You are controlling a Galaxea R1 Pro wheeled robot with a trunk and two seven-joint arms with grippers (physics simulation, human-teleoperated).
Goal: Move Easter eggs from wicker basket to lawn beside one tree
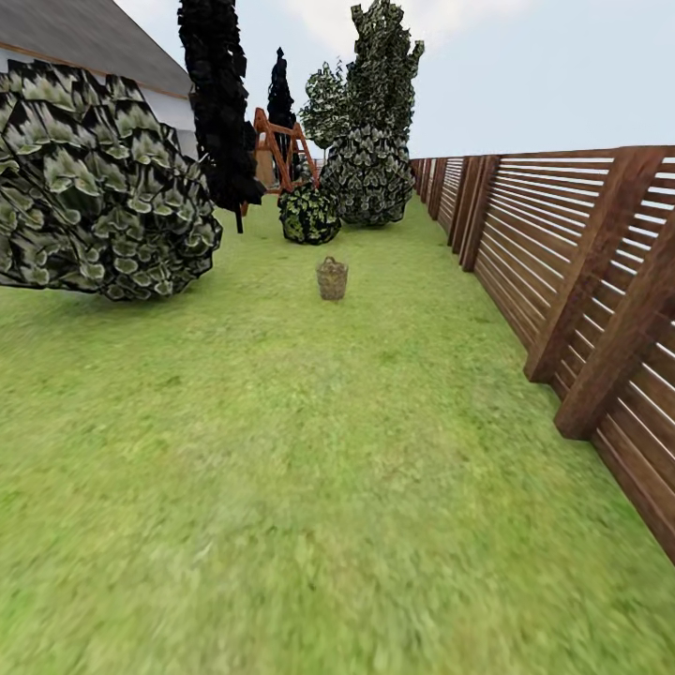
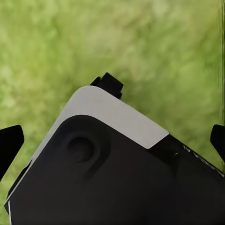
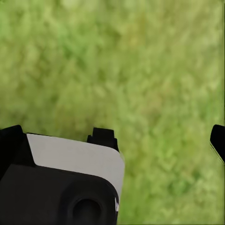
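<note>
Far down the lawn, roughly centre of the head view, sits the wicker basket, upright on the grass, well apart from the robot; too small to tell what's inside, eggs not discernible. Behind it a round bush and a taller leafy tree, canopy dark with pale spots, trunk hidden by foliage. Left side: big low canopy of the same spotted leaves hanging close to the grass, thin black tree just beyond it, white house with grey roof behind. Orange-brown wooden frame stands between the black tree and the bush. Brown slatted fence runs along the right edge of the garden into the distance. Left wrist view: left gripper over bare grass, dark fingertips at opposite edges of the frame, so spread wide, nothing between them except a black-and-white robot body part below. Right wrist view: right gripper also over grass, one fingertip at the frame edge, the other at the opposite edge, wide apart, holding nothing.
</note>
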